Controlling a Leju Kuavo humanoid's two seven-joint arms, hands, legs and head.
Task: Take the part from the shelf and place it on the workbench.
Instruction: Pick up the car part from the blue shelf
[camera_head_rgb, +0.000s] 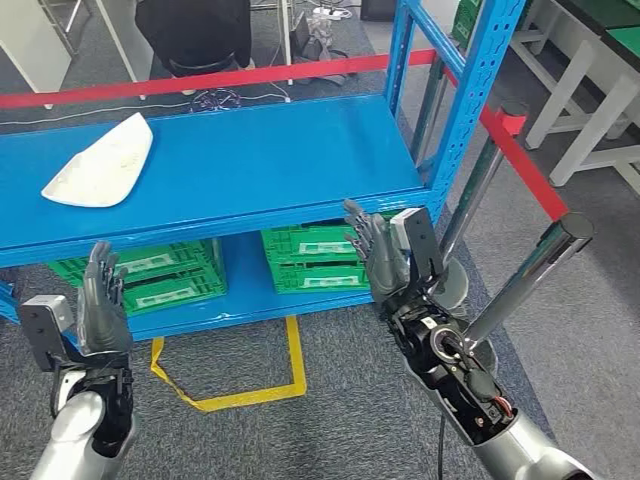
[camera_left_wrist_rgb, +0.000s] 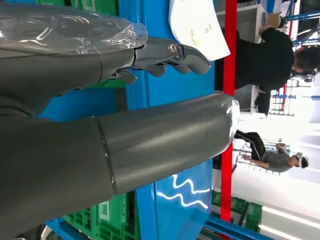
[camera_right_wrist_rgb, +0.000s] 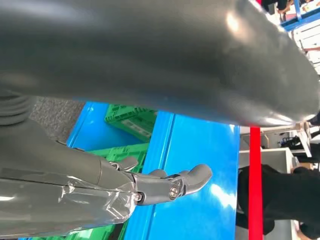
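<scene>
Part location: white part (camera_head_rgb: 102, 163) lies flat on the upper deck of the blue shelf (camera_head_rgb: 264, 160), at its left end, clear of both hands; the left wrist view also catches its pale edge (camera_left_wrist_rgb: 196, 25) beyond the fingertips.
Long axis: runs roughly along the shelf's length, slanting a little, with the narrower tip toward the back right and the broad end near the shelf's front left edge.
Left hand: left hand (camera_head_rgb: 102, 300) is raised in front of the shelf's front lip, above the deck level, fingers (camera_left_wrist_rgb: 177, 52) stretched out and apart, holding nothing.
Right hand: right hand (camera_head_rgb: 377, 250) is up near the shelf's right post, fingers (camera_right_wrist_rgb: 170, 184) likewise extended and released, nothing in them.
Nearer hand: the left, by a clear margin; the part sits almost straight ahead of and below it, while the right hand is well apart from it, across most of the deck.
Direction from fingers: forward and down from the left fingertips, over the front lip.
Next move, as I judge it: the left hand must reach forward and down, closing across the part's short width.
Under the deck: green crates (camera_head_rgb: 317, 258) on the lower shelf, not part of the task.
</scene>
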